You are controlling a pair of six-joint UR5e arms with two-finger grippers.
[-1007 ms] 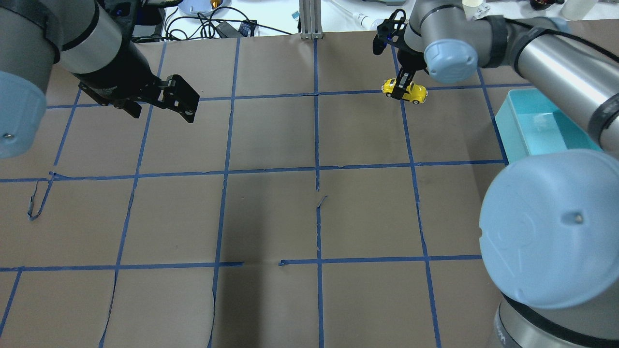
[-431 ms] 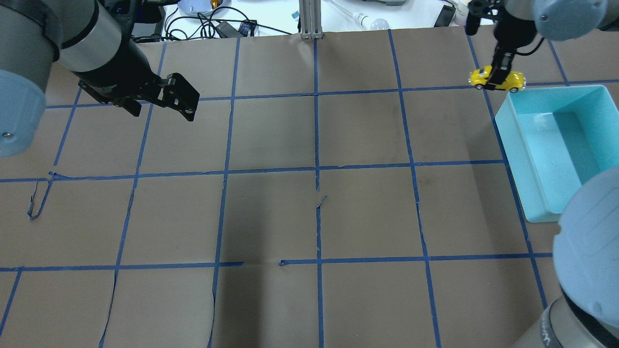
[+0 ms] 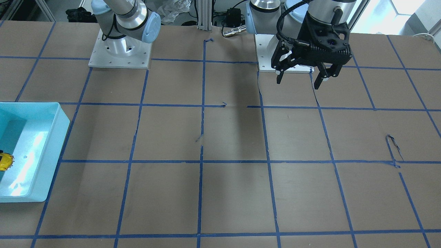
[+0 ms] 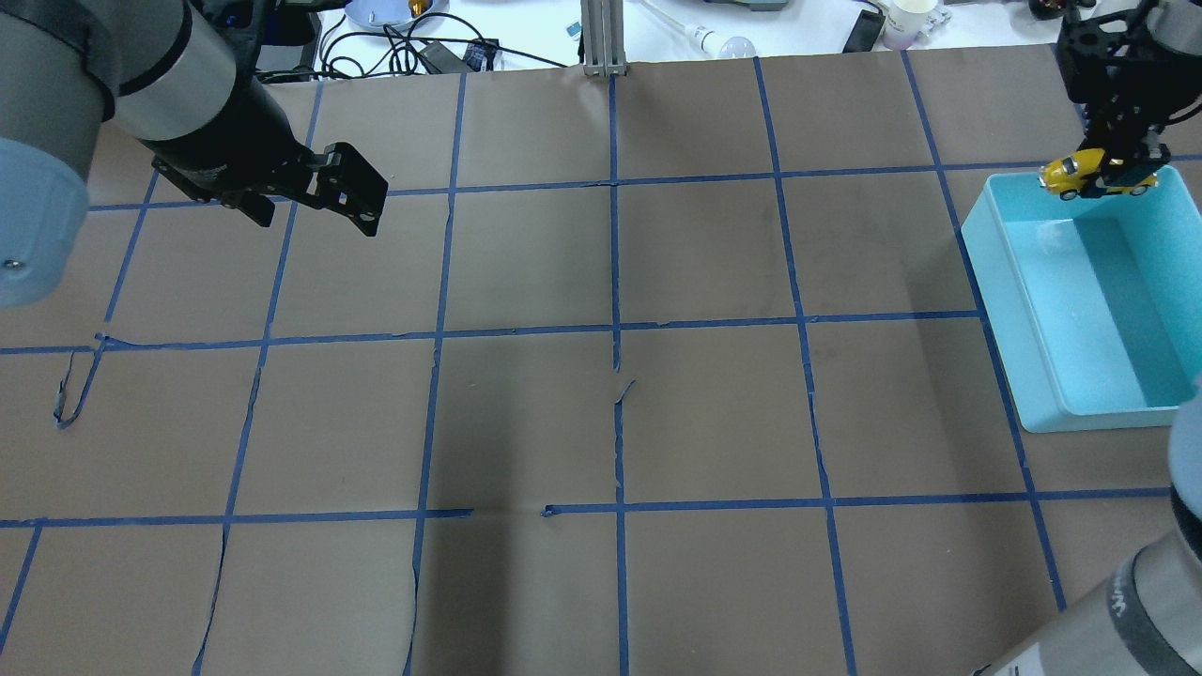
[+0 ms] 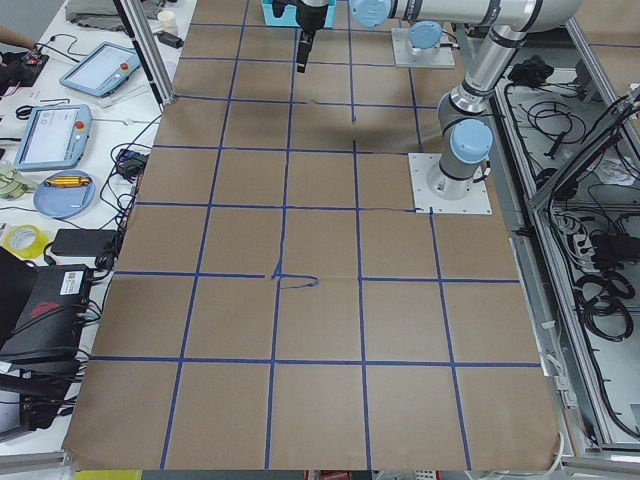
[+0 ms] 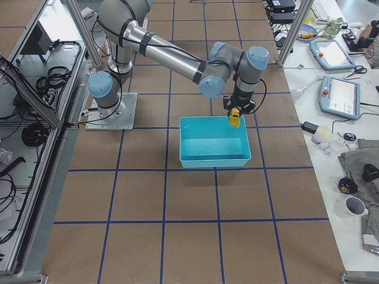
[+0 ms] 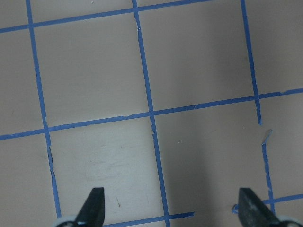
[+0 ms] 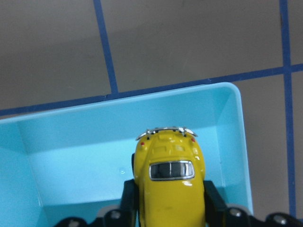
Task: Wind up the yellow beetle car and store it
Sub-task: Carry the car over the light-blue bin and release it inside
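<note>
The yellow beetle car (image 4: pixel 1080 175) is held in my right gripper (image 4: pixel 1116 175), which is shut on its sides. It hangs over the far end of the light teal bin (image 4: pixel 995 282). In the right wrist view the car (image 8: pixel 169 184) sits between the two fingers above the bin's inner corner (image 8: pixel 236 123). It also shows in the front view (image 3: pixel 5 162) and the right side view (image 6: pixel 234 116). My left gripper (image 4: pixel 310 214) is open and empty above the table's far left; its fingertips (image 7: pixel 94 205) show bare paper between them.
Brown paper with a blue tape grid covers the table (image 4: pixel 601 413). The bin (image 3: pixel 58 137) stands at the table's right edge and holds nothing else that I can see. Cables and small items (image 4: pixel 423 47) lie beyond the far edge.
My right gripper has carried the car to the right, from over the far middle of the table to over the bin's far end. The left arm has not moved.
</note>
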